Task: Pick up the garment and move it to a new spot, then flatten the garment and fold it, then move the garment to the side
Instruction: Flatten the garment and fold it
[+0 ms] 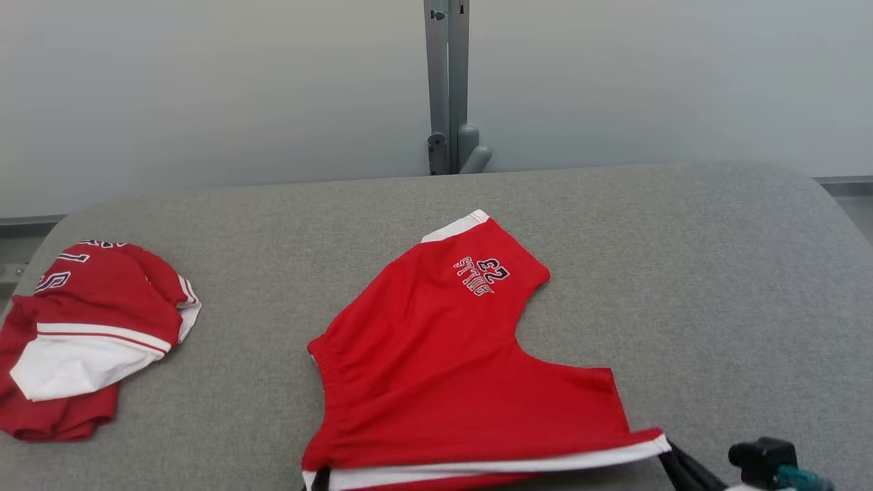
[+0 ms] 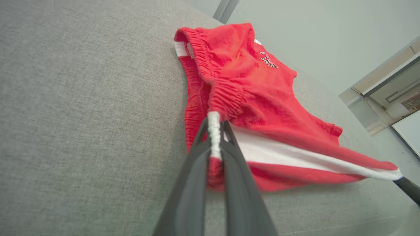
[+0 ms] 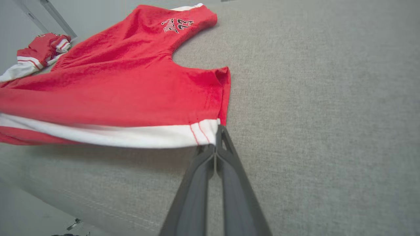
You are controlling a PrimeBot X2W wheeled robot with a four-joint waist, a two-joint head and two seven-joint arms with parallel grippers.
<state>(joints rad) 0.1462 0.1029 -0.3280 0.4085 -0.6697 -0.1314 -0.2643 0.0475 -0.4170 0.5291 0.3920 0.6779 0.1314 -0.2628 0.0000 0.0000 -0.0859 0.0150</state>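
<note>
Off to the left on the grey desk [image 1: 716, 286], well apart from the action: a crumpled second red garment [image 1: 89, 334]. Behind the far edge, a grey post [image 1: 447, 88]. At the near middle, red shorts [image 1: 443, 354] spread out, near edge raised and stretched taut. From the left wrist: left tool [image 2: 215, 131] clenched on the gathered waistband at its white stripe. From the right wrist: right tool [image 3: 216, 144] pinched tight on the white hem corner, number print beyond. From the head: dark fingers [image 1: 685, 470] reaching in low and flat.
</note>
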